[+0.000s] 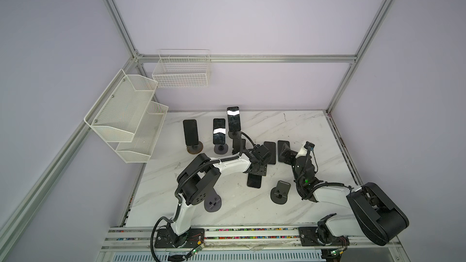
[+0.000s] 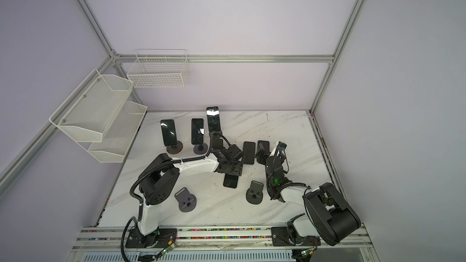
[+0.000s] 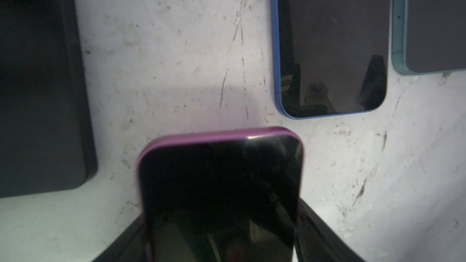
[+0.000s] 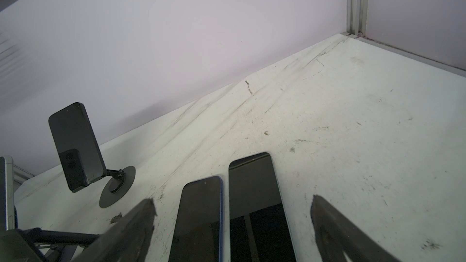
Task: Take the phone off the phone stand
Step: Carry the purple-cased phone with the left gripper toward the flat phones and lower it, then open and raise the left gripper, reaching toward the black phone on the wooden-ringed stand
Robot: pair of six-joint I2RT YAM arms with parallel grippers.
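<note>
Phone (image 3: 219, 172): sits between left gripper (image 3: 219, 225) jaws low over table (image 3: 176, 59), clamped or loose, cannot tell; seems stiff, slick, light; wants pinching across long edges, with right gripper (image 4: 233, 202) wide, empty.

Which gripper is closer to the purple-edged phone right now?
Left. The left gripper straddles the purple-edged phone, a finger at each side. The right gripper stands open farther right, over the blue-edged phone and teal-edged phone lying flat.

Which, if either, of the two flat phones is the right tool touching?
Apart. In the right wrist view the open right tool straddles the blue-edged phone and the teal-edged phone, with bare table showing between each finger and the nearer phone.
</note>
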